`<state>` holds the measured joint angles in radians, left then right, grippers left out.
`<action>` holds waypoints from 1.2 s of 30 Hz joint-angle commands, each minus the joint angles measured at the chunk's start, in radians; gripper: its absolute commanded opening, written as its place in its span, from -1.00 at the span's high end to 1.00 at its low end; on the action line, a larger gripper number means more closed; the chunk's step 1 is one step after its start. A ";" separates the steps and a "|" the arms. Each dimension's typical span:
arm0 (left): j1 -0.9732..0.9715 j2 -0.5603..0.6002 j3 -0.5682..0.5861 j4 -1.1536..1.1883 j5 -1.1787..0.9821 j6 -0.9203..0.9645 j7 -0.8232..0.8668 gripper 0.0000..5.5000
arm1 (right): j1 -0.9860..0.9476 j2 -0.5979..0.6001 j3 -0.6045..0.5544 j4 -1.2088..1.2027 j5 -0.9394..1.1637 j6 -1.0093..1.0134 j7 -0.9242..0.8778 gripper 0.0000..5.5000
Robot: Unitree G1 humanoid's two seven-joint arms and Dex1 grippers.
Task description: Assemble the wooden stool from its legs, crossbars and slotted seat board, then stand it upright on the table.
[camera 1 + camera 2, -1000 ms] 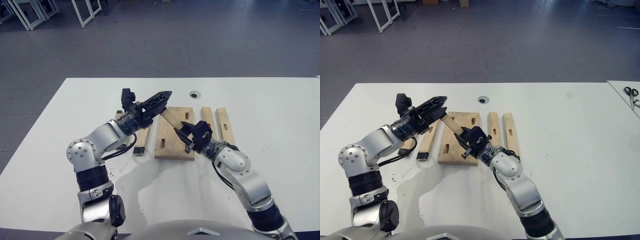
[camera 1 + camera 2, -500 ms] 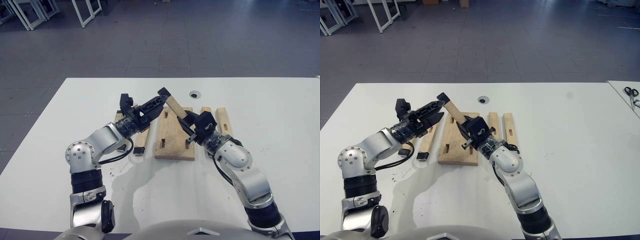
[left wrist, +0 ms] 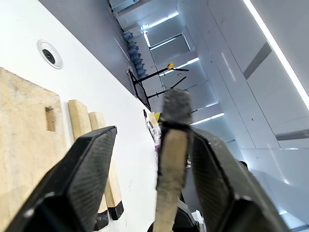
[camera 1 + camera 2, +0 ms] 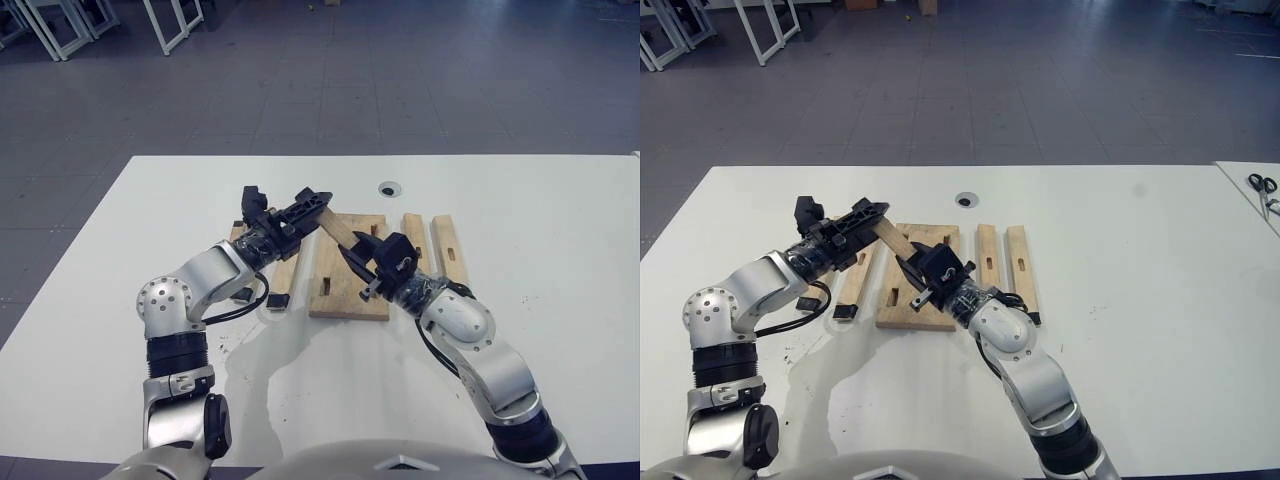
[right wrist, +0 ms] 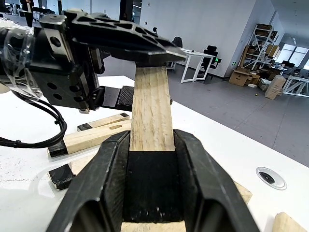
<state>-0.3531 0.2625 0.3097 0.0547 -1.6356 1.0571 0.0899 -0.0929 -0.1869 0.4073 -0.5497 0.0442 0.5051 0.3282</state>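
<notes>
Between my right fingers [image 5: 112,169], clamped on its lower end, the crossbar [image 4: 337,231] slants over the seat board [image 4: 330,300]; my left fingers [image 3: 89,174] stand spread around its capped top. Likely light, stiff, slightly slick: grip flat faces.

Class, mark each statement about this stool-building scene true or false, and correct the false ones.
1. The slotted seat board lies flat on the table. True.
2. The right gripper grips one end of a wooden crossbar. True.
3. The stool already stands assembled and upright. False: its parts are still separate.
4. Every loose wooden piece lies to the left of the board. False: two pieces lie side by side to its right.
</notes>
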 commanded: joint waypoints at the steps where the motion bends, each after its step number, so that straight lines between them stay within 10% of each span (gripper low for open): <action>1: -0.021 -0.004 -0.005 0.015 -0.033 -0.006 0.041 0.30 | 0.005 0.000 0.003 -0.016 0.004 0.014 0.005 0.53; 9: -0.032 0.004 -0.034 0.000 -0.108 -0.001 0.091 0.77 | -0.001 0.000 0.003 -0.014 -0.001 0.014 0.004 0.53; 17: -0.019 0.023 -0.072 -0.060 0.004 -0.021 0.013 0.82 | -0.002 0.003 -0.006 -0.009 0.005 0.018 0.003 0.53; 31: 0.048 0.223 0.047 -0.242 0.434 -0.223 -0.012 0.84 | 0.152 -0.062 -0.169 -0.122 0.099 0.123 -0.009 -0.43; 36: 0.061 0.236 -0.078 -0.224 0.825 -0.433 -0.048 0.84 | 0.221 -0.094 -0.081 -0.136 -0.016 0.127 -0.078 -0.59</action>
<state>-0.3061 0.5048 0.2963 -0.1994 -0.9181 0.6716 0.0626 0.1389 -0.2767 0.3021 -0.6793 0.0630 0.6166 0.2695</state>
